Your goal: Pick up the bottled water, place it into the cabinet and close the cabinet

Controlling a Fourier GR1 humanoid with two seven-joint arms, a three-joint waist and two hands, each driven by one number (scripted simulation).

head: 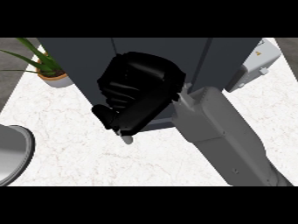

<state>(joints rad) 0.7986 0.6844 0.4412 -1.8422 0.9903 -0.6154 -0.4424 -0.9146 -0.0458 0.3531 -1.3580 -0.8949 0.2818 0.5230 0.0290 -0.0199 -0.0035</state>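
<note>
A: Where was the bottle (pixel 127 140) seen?
B: Only its pale tip was seen, at six o'clock of the right hand (pixel 138 94), whose fingers were curled round it, in front of the cabinet (pixel 151 49) at twelve o'clock.
A: What else was noted on the surface (pixel 80 162)?
B: A plant (pixel 45 65) was seen at ten o'clock.
</note>
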